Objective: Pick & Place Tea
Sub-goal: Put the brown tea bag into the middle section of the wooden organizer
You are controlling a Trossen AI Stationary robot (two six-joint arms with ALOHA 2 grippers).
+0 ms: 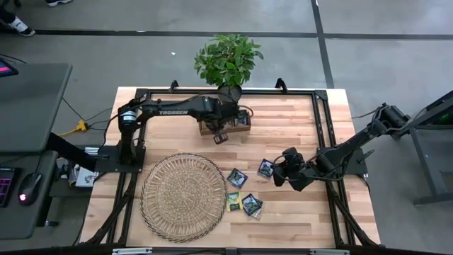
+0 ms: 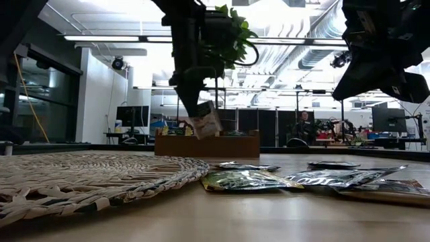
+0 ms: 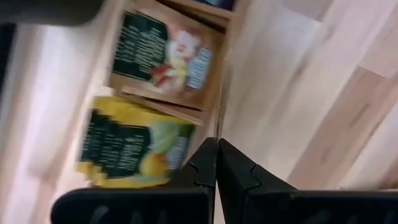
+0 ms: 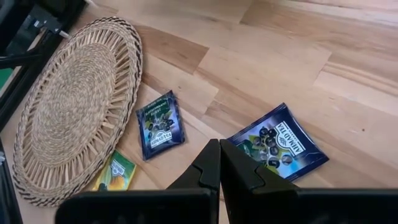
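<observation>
The pale wooden table (image 1: 297,113) gives you open board on most sides, but its black frame rails run close along the edges, and a potted green plant (image 1: 226,60) stands just beyond the left fingers. The round woven wicker mat (image 1: 182,196) lies well to the side of both grippers, and you can see nothing on it.

The small brown wooden tray (image 2: 208,145) sits directly under the left gripper (image 3: 217,149). At least two sachets already lie in its compartments, so the job looks partly done. Its fingers are pinched together on a small pale square tea sachet (image 2: 205,125), which hangs just above the tray, seemingly about to go in.

The right gripper (image 4: 219,149) hovers with its fingers pressed together and empty. A dark navy sachet (image 4: 278,144) lies right beside them, a second navy sachet (image 4: 160,124) a little further off, and a yellow-green sachet (image 4: 117,171) near the mat's rim. A fourth loose sachet (image 1: 252,205) lies beside that one, on top of a fifth, so you have five left to move.
</observation>
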